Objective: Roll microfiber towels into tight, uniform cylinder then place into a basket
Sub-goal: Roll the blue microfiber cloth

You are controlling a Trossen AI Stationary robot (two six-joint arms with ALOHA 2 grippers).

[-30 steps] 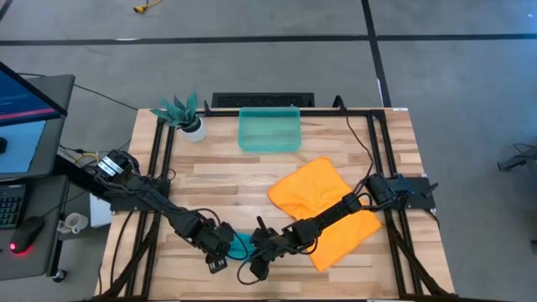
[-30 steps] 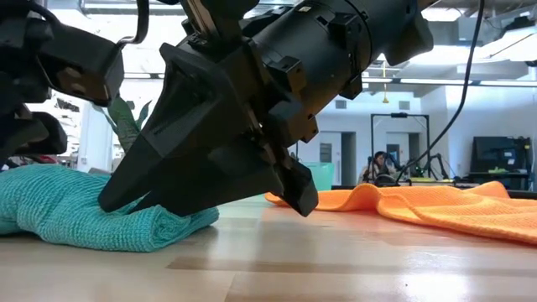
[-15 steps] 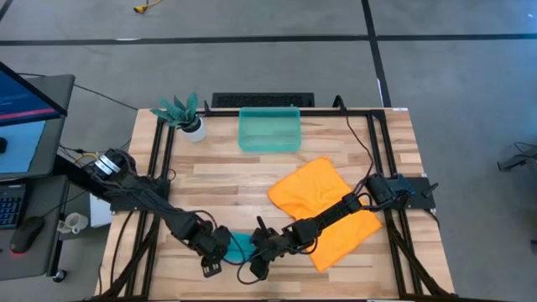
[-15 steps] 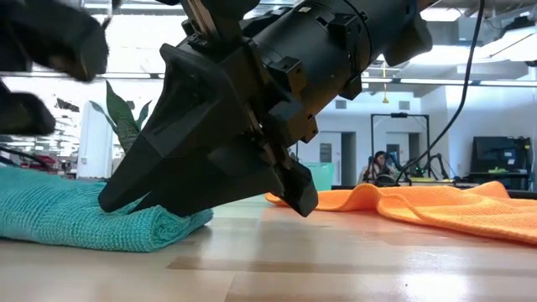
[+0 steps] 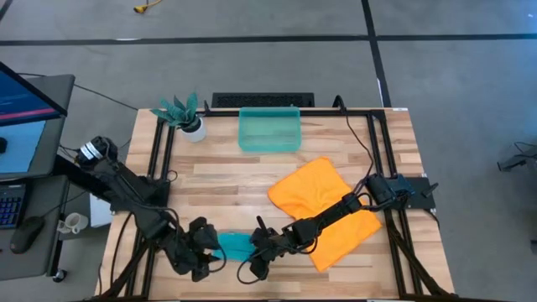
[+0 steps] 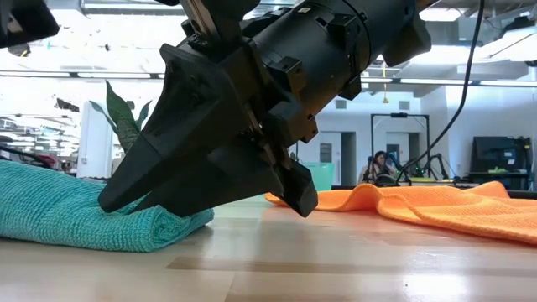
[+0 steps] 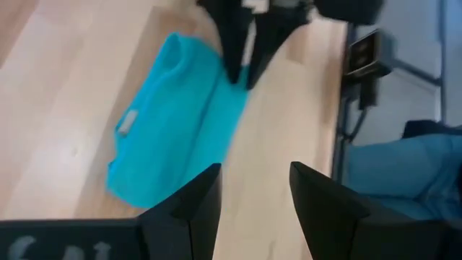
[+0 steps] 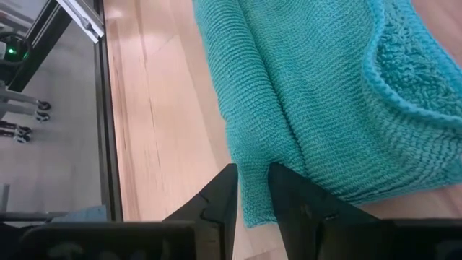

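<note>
The teal-blue towel lies bunched and partly rolled on the table near the front edge; it also shows in the low view and in the left wrist view. My right gripper is shut on the towel's right end. My left gripper stands just left of the towel, open and empty. The orange towel lies spread and rumpled under my right arm. The teal-green basket stands at the far edge. My right gripper pinches a fold at the teal towel's end between its two fingers. The fingers slant down from the table's right side. The towel rests on the table, slack, stretching away past the fingertips.
A plant in a white pot stands at the far left corner. Black rails run along the table's left and right sides. Bare wood lies between the basket and the towels.
My left gripper has risen almost straight up beside the teal towel and has left the low view. The towel stays on the table with my right gripper still on it.
</note>
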